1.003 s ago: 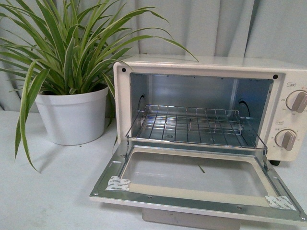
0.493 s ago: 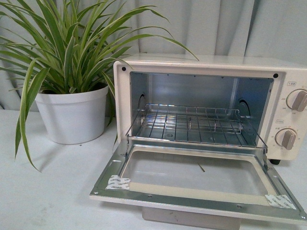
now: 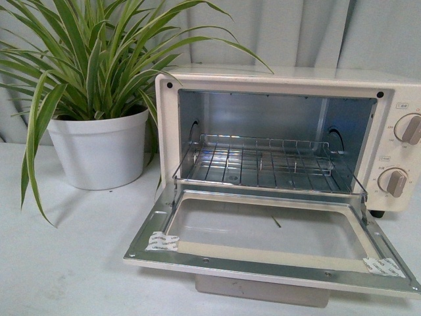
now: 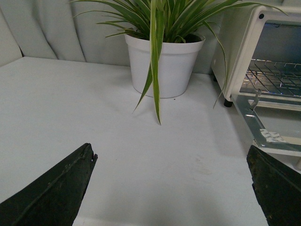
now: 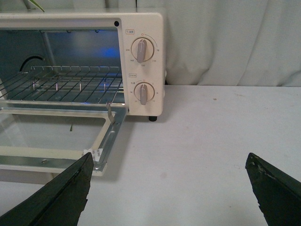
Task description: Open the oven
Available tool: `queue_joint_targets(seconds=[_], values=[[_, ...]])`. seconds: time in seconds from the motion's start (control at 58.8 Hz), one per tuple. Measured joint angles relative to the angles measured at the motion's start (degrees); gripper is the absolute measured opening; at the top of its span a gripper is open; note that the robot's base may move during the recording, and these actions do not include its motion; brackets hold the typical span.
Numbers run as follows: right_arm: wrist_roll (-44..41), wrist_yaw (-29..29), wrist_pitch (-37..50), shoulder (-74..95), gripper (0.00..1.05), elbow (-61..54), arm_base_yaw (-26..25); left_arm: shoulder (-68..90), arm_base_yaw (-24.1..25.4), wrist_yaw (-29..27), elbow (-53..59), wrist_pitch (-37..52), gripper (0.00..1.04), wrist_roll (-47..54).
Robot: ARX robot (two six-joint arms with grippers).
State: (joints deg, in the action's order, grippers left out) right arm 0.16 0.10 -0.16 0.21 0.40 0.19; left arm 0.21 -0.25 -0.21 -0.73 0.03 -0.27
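Observation:
The cream-white oven [image 3: 276, 82] stands on the white table with its glass-windowed door [image 3: 270, 230] folded down flat toward me. The wire rack [image 3: 263, 161] shows inside, and two round knobs [image 3: 409, 129] sit on its right panel. Neither gripper shows in the front view. My left gripper [image 4: 171, 165] is open and empty over bare table, left of the oven [image 4: 244, 42] and its door [image 4: 270, 134]. My right gripper [image 5: 169, 167] is open and empty over the table, right of the door's corner [image 5: 96, 155]; the oven [image 5: 141, 56] stands beyond it.
A spider plant in a white pot [image 3: 99, 148] stands just left of the oven, its long leaves hanging over the table and the oven's corner. It also shows in the left wrist view [image 4: 162, 63]. A grey curtain [image 3: 296, 33] hangs behind. The table [image 3: 66, 263] is white.
The front view has shifted slightly: the oven and plant sit a little higher in the picture than before. The door lies open in all frames.

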Motion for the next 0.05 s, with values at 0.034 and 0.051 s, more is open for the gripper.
queue_joint_targets(seconds=[0.034,0.051], values=[[0.00,0.00,0.00,0.02,0.95,0.00,0.00,0.00,0.00,0.00,0.00,0.00,0.98,-0.02],[0.00,0.00,0.00,0.02,0.95,0.00,0.00,0.00,0.00,0.00,0.00,0.00,0.98,0.00]])
